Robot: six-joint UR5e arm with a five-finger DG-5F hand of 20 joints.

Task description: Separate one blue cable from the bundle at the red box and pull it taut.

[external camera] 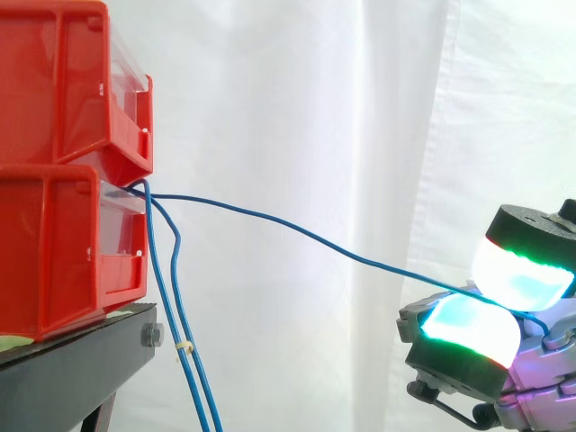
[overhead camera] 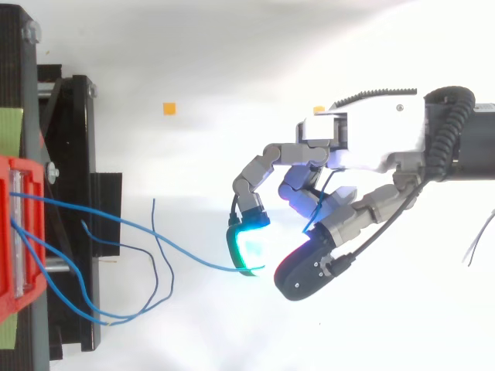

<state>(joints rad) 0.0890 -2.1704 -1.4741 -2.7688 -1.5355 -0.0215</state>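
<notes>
Two red bins are stacked on a black stand at the left. From the lower bin's front a bundle of blue cables comes out. One blue cable runs apart from the rest, sloping down to the right in a shallow curve into my hand. The hand's glowing fingertips are pinched together on this cable, which shows again in the top view as the blue cable. The other blue cables hang down beside the stand, tied with a small white tie.
A white curtain fills the background. In the top view the loose cable ends curl on the white floor between the stand and the hand. Two small orange marks lie on the floor.
</notes>
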